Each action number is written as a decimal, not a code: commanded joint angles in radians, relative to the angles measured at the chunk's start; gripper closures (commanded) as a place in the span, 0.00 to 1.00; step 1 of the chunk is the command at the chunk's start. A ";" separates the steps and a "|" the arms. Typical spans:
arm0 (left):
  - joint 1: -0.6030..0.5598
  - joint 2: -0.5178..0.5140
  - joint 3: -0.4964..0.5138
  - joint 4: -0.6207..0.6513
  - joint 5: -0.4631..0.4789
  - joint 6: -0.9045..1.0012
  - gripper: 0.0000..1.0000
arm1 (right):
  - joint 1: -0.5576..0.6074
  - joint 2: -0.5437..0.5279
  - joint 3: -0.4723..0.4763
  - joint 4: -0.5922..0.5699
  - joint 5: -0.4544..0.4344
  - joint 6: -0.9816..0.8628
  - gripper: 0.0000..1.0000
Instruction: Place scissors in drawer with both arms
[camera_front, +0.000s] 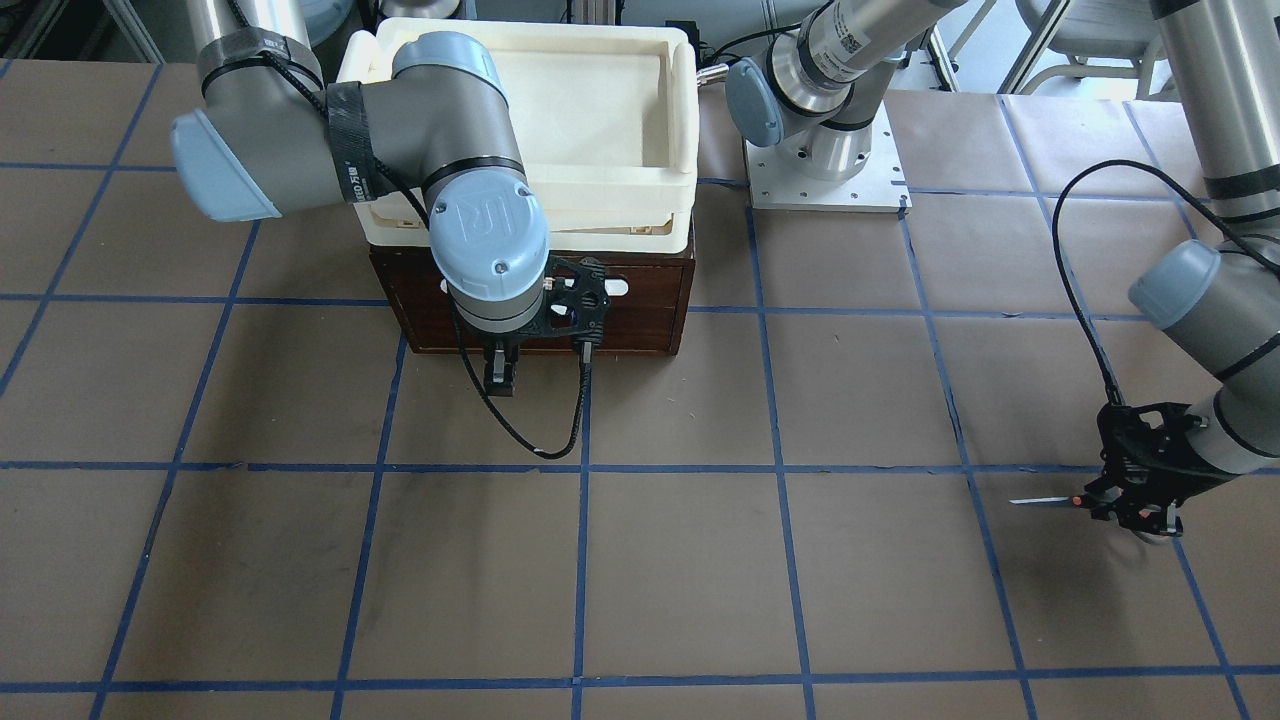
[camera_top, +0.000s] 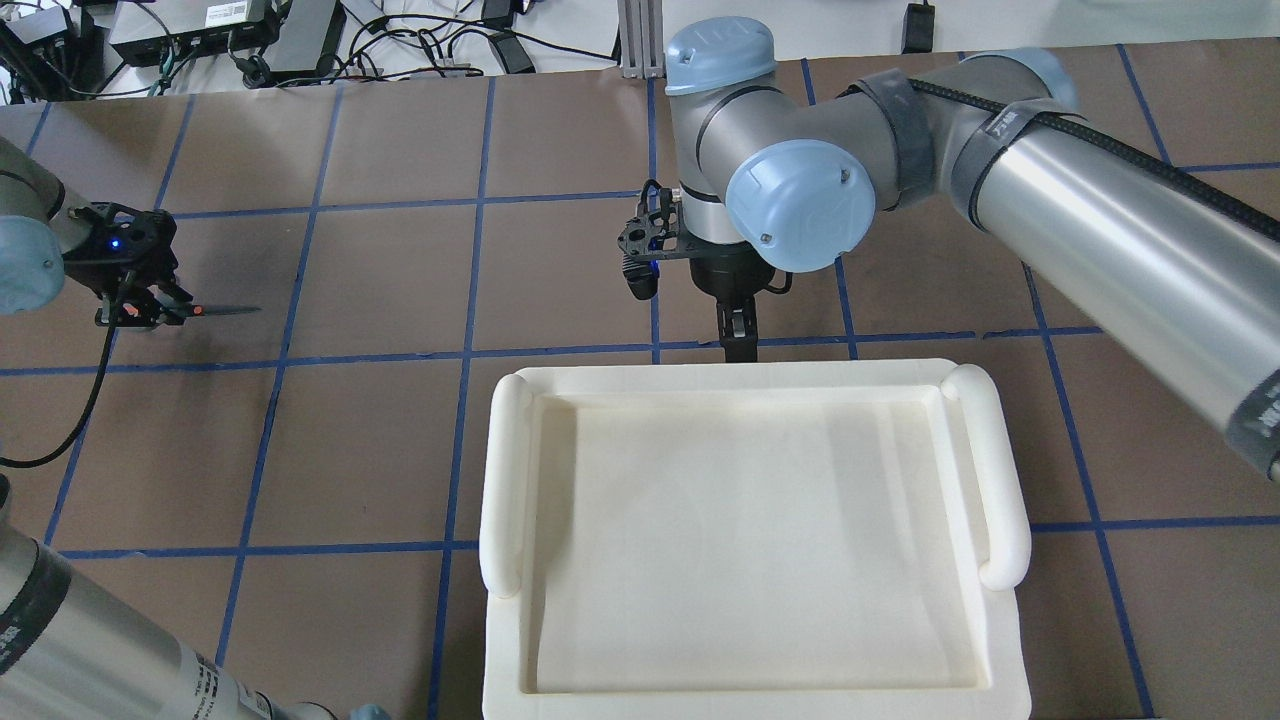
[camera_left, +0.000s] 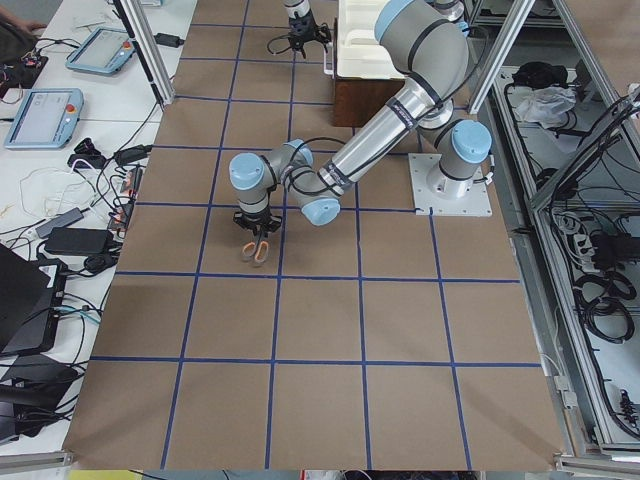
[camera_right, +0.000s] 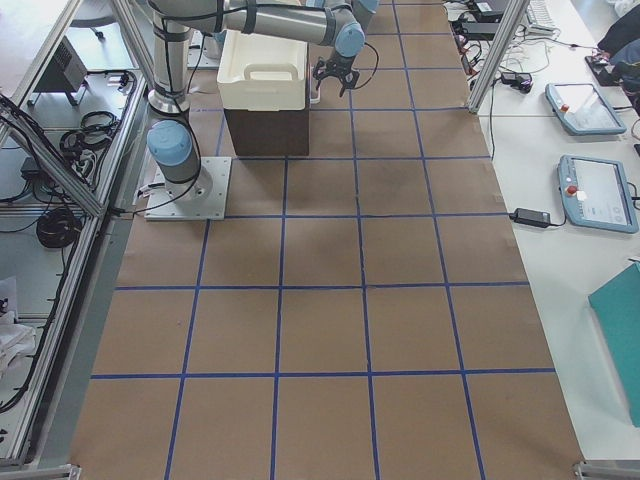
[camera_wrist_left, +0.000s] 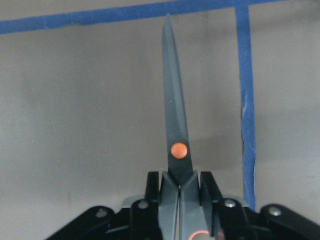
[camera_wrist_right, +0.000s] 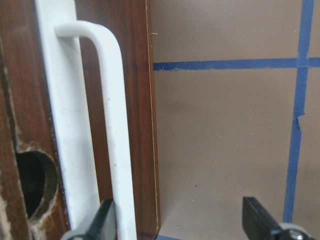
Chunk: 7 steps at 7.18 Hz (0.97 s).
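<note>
A cream-white plastic tray with rounded side handles (camera_top: 760, 520) sits just behind and above the right gripper (camera_top: 738, 343), a brown paper table cover gridded with blue tape (camera_front: 680, 560) spreads beneath it and the left gripper (camera_top: 172, 312), and two blue-edged handheld consoles (camera_left: 42, 103) lie on a white bench well apart from the left gripper.

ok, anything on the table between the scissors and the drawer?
No. In the front-facing view the stretch from the scissors to the drawer is bare brown paper with blue tape lines.

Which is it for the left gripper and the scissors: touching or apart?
Touching. Left wrist view: the left gripper clamps the scissors behind the orange pivot, both fingers against them, no gap.
</note>
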<state>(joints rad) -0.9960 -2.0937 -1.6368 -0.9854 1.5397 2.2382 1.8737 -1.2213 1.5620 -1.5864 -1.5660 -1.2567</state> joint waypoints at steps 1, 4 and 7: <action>-0.003 0.004 0.000 -0.001 -0.001 0.000 0.87 | 0.004 0.003 0.013 -0.009 0.000 -0.004 0.10; -0.062 0.091 0.015 -0.091 -0.001 -0.026 0.89 | 0.010 0.011 0.018 -0.090 -0.002 -0.009 0.09; -0.200 0.263 0.046 -0.333 0.002 -0.173 0.89 | 0.012 0.009 0.015 -0.168 -0.011 -0.007 0.01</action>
<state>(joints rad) -1.1414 -1.8956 -1.6091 -1.2253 1.5432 2.1054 1.8849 -1.2117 1.5785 -1.7291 -1.5720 -1.2635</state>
